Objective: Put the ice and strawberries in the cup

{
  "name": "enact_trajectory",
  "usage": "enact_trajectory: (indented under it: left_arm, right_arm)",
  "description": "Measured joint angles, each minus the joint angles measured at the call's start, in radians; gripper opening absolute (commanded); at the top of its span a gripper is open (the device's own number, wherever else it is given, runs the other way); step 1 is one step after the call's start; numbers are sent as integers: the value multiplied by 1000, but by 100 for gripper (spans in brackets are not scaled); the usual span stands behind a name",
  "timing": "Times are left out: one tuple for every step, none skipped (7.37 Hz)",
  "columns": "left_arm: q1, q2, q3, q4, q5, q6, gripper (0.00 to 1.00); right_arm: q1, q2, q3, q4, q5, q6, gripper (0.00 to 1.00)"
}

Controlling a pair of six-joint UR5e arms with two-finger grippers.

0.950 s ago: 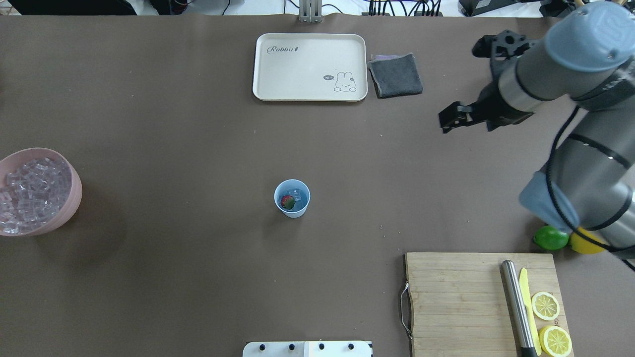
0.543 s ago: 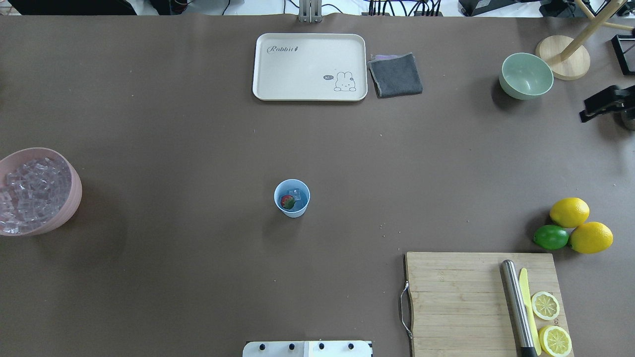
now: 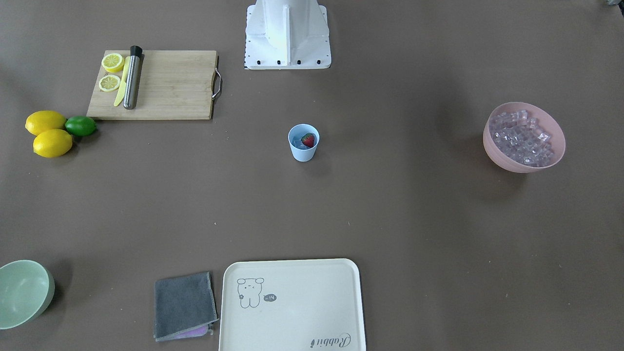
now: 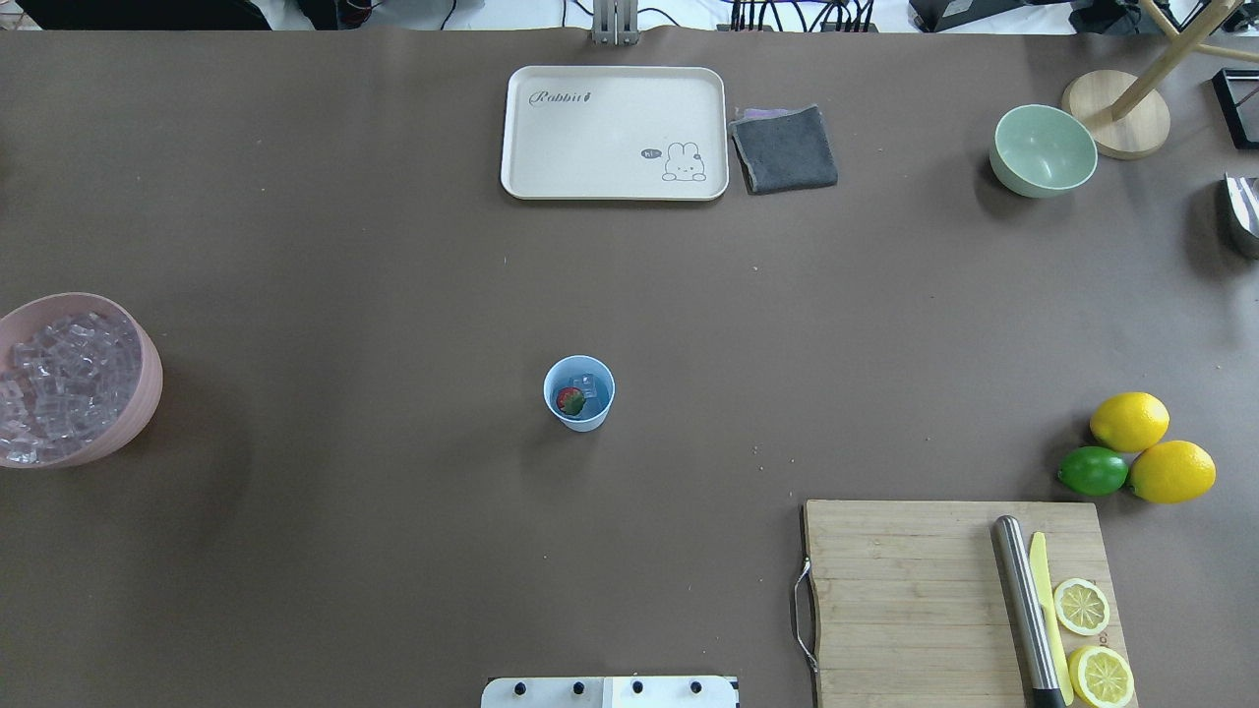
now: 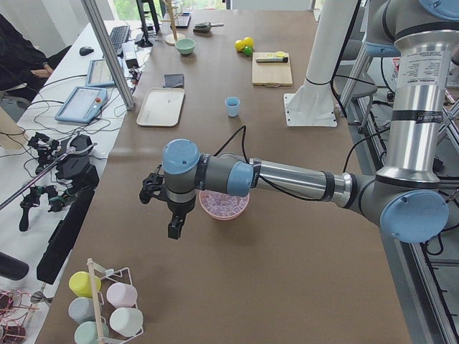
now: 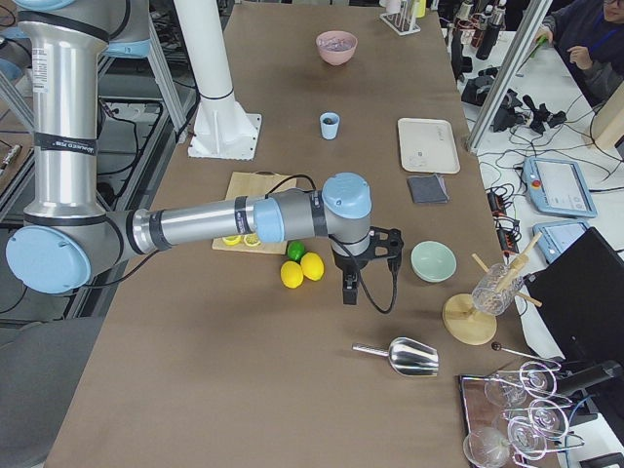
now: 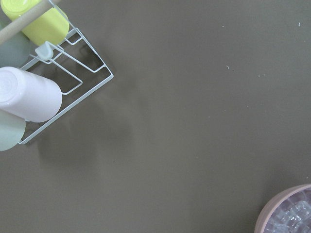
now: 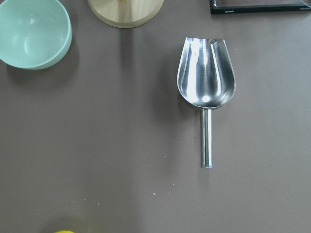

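The light blue cup (image 4: 579,393) stands mid-table, also in the front-facing view (image 3: 303,142). Inside it lie the red strawberry (image 4: 569,400) and some clear ice (image 4: 588,385). More ice (image 4: 59,379) fills the pink bowl (image 4: 148,383) at the table's left edge. My left gripper (image 5: 172,228) shows only in the exterior left view, hanging beside the pink bowl (image 5: 224,204); it is open. My right gripper (image 6: 348,292) shows only in the exterior right view, near the lemons; it is open too. Neither wrist view shows fingers.
A cream tray (image 4: 615,133) and grey cloth (image 4: 785,149) lie at the back. A pale green bowl (image 4: 1043,149), metal scoop (image 8: 206,73), two lemons (image 4: 1129,421), a lime (image 4: 1092,470) and a cutting board (image 4: 905,600) are on the right. A mug rack (image 7: 58,73) stands far left.
My right arm has swung out of the overhead view to the right, uncovering the green bowl, the wooden stand and the lemons. The cup and its contents have not moved.
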Motion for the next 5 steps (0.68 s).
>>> enact_trajectory:
  left_arm:
    - [0, 4, 7, -2, 0, 1, 98]
    - [0, 6, 12, -3, -2, 0, 98]
    - [0, 6, 16, -3, -3, -3, 98]
    - [1, 4, 16, -3, -4, -7, 98]
    - [2, 4, 16, -3, -4, -8, 98]
  right_arm:
    - [25, -18, -2, -2, 1, -25, 100]
    - [35, -30, -3, -3, 2, -33, 100]
    - [39, -36, -4, -3, 2, -34, 100]
    - [40, -39, -4, -3, 1, -33, 100]
    - [41, -41, -5, -3, 1, -31, 100]
